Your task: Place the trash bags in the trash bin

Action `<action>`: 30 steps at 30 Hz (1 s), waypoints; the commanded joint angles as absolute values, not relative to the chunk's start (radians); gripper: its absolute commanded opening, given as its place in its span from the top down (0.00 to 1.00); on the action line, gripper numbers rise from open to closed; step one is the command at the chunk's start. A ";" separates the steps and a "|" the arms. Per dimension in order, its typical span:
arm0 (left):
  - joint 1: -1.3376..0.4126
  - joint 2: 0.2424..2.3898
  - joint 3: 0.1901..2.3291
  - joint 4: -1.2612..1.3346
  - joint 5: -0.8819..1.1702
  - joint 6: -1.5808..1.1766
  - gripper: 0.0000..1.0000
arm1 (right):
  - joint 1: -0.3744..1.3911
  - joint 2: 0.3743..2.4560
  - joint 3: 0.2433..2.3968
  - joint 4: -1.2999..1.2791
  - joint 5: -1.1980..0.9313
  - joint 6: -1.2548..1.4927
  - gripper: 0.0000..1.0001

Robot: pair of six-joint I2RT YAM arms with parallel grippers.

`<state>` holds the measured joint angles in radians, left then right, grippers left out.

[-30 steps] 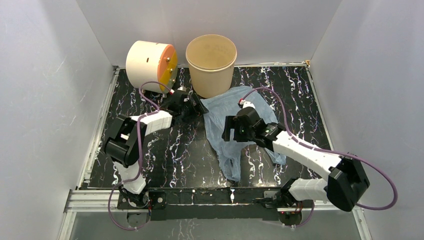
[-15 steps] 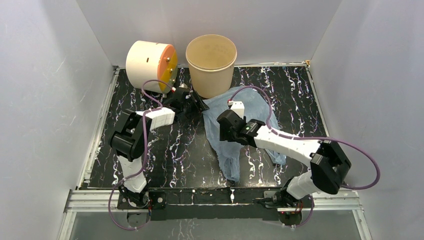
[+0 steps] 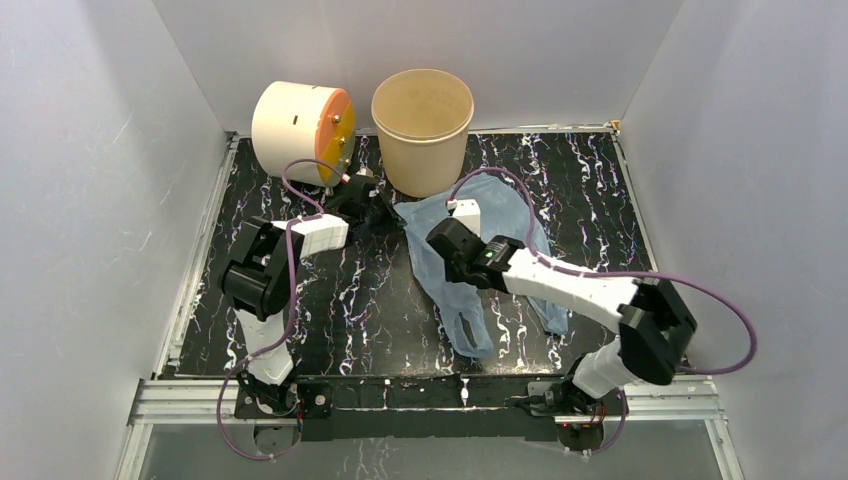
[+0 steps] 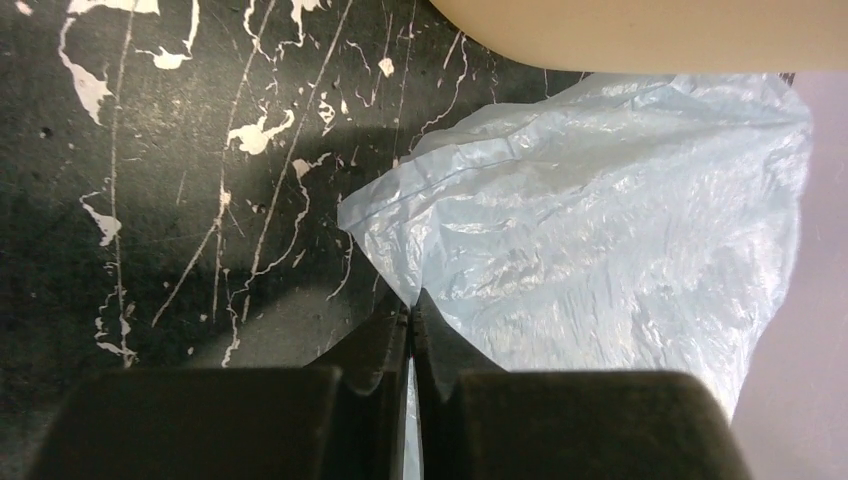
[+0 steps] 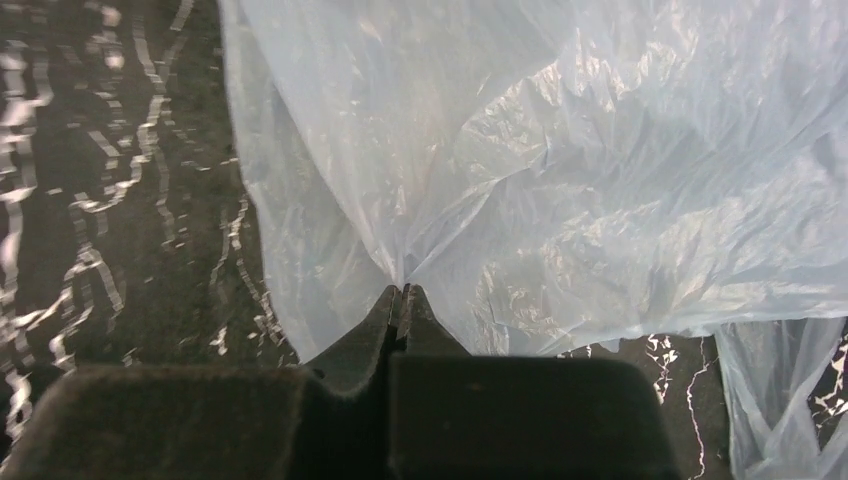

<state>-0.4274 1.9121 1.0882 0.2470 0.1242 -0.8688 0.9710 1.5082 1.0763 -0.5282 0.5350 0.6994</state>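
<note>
The bag (image 3: 432, 272) lies spread on the table (image 3: 340, 320) at the 6 o'clock side of the upright bin (image 3: 424, 160), its far edge just beside the bin's foot. The left gripper (image 4: 411, 312) is pinched tight on the bag's 10 o'clock corner. The right gripper (image 5: 402, 292) is clamped on a gathered fold near the bag's 9 o'clock edge.

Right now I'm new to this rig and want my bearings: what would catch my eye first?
A pale blue bag sprawls across the middle of the dark marbled table. The left gripper pinches its left edge and the right gripper pinches a fold further in. Just behind it stands the open tan bin, with a cream, orange-faced drum to its left.
</note>
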 commanded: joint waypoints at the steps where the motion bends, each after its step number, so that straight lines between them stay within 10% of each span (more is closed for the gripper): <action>1: -0.400 1.831 1.092 0.248 0.134 -0.840 1.00 | 0.975 1.357 1.064 -0.507 0.464 0.615 1.00; 15: -0.347 1.678 1.081 0.199 0.260 -0.838 1.00 | 0.974 1.151 0.944 -0.497 0.242 0.476 1.00; 21: -0.347 1.651 1.071 0.176 0.285 -0.831 1.00 | 0.974 1.180 0.969 -0.412 0.228 0.506 0.47; 30: -0.347 1.626 1.022 0.156 0.332 -0.829 1.00 | 0.974 1.423 1.138 -0.316 0.296 0.120 0.19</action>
